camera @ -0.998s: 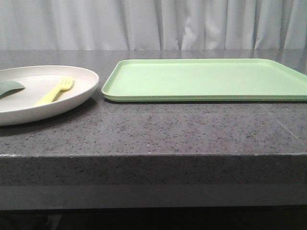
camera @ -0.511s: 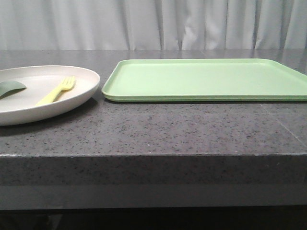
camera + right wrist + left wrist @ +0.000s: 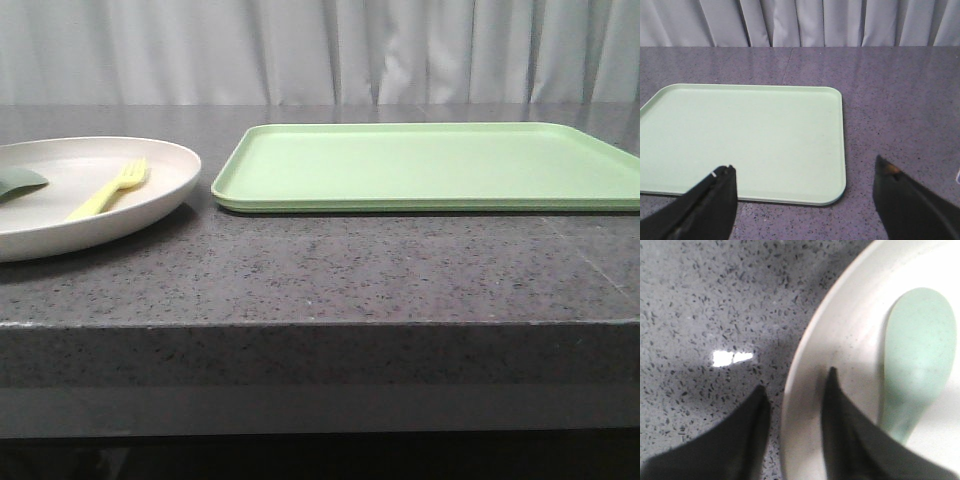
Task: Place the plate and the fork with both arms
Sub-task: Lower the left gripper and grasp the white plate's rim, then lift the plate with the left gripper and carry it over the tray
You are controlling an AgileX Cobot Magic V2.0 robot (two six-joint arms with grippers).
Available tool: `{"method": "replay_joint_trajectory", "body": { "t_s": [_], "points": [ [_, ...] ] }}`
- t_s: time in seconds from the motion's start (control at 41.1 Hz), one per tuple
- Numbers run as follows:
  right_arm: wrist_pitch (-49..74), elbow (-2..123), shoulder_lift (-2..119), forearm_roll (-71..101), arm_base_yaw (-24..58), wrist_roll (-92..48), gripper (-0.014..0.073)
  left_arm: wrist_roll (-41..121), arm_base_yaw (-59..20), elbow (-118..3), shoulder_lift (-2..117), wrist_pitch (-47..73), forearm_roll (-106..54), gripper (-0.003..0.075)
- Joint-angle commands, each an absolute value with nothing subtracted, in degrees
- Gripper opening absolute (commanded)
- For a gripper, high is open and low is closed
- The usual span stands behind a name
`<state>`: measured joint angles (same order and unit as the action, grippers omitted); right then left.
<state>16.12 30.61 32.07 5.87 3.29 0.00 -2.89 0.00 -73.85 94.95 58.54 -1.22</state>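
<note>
First, in the front view we see the plate point(image 3: 95, 195) at the left side of the dark speckled table point(image 3: 330, 270), partly cut by the picture edge. The fork point(image 3: 107, 190) lies inside it, with tines pointing away from us, and a grey-green spoon piece point(image 3: 18, 181) lies at the far left of the plate. The light-green tray point(image 3: 430, 165) sits just beside the plate, to the right, not touching it.

Next, in the left wrist view the left gripper point(image 3: 795, 390) stands with one finger outside the plate rim point(image 3: 805, 365) and one finger inside, close around it; we cannot tell whether it presses.

Finally, in the right wrist view the right gripper point(image 3: 802, 175) hangs spread wide above the near edge of the tray point(image 3: 745, 135), holding nothing.
</note>
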Motion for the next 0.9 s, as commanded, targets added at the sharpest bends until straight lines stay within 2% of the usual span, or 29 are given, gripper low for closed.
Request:
{"method": "replay_joint_trajectory", "body": {
  "t_s": [0.0,0.073,0.292,0.657,0.876],
  "points": [
    [11.3,32.8,32.5,5.9,2.9,-0.4,0.0584,-2.8,-0.2,-75.5,93.0,57.6,-0.7,0.0055],
    [11.3,32.8,32.5,5.9,2.9,-0.4,0.0584,-2.8,-0.2,-75.5,93.0,57.6,-0.7,-0.0018],
    [11.4,32.8,32.5,5.9,2.9,-0.4,0.0584,-2.8,0.4,-75.5,92.9,57.7,-2.5,-0.0018],
    [11.4,32.8,32.5,5.9,2.9,-0.4,0.0584,5.6,9.0,-76.4,90.4,58.0,-17.5,-0.0018],
    [11.6,32.8,32.5,5.9,2.9,-0.4,0.0584,7.8,10.4,-76.6,90.2,58.8,-21.5,-0.0018]
  ]
}}
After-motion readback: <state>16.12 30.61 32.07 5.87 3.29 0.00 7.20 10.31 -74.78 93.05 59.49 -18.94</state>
